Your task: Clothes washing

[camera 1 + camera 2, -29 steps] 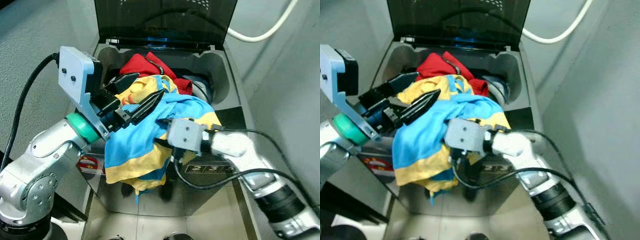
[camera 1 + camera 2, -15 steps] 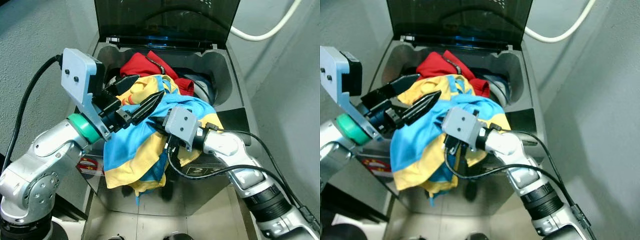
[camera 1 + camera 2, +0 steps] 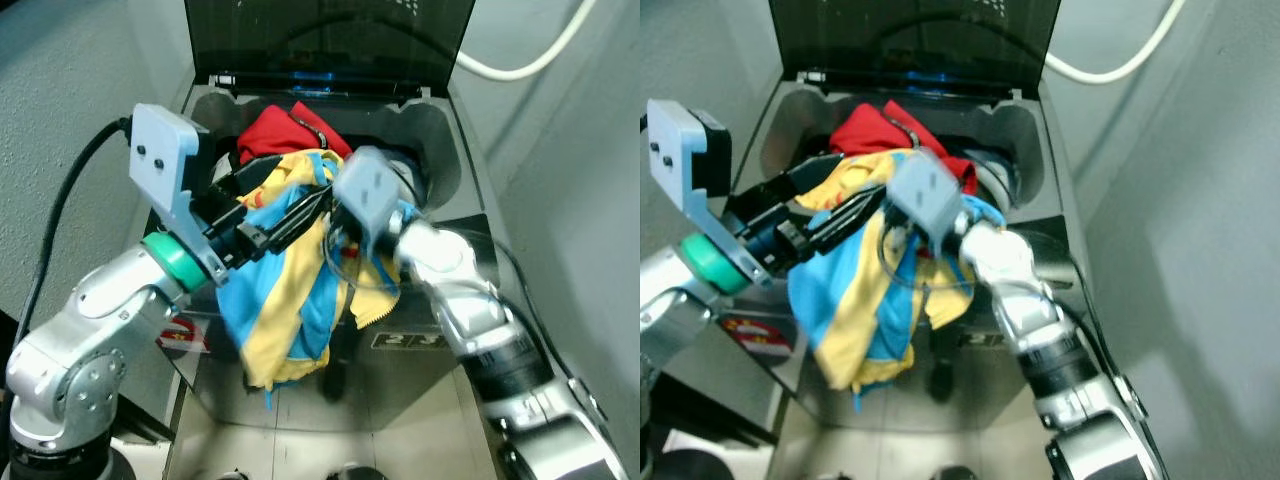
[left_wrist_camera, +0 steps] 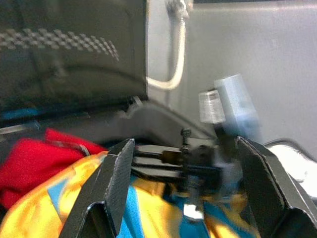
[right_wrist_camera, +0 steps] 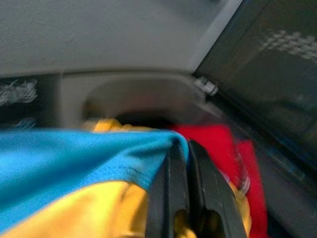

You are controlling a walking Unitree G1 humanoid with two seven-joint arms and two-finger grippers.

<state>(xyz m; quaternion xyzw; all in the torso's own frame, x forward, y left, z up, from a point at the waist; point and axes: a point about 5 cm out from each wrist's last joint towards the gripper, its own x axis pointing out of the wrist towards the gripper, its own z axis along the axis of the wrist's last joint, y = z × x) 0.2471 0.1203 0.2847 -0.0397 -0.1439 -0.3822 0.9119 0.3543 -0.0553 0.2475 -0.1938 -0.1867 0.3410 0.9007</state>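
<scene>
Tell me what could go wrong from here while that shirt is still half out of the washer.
The blue and yellow shirt hangs over the washer front edge, pinched by the right gripper on just a fold; it could slip out and drop outside. The open left gripper hovers over the same cloth, so its fingers may snag it. The red garment could get dragged along.

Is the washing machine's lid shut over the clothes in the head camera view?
No, the dark lid stands raised at the back of the washing machine, leaving the red garment and the blue and yellow garment exposed.
</scene>
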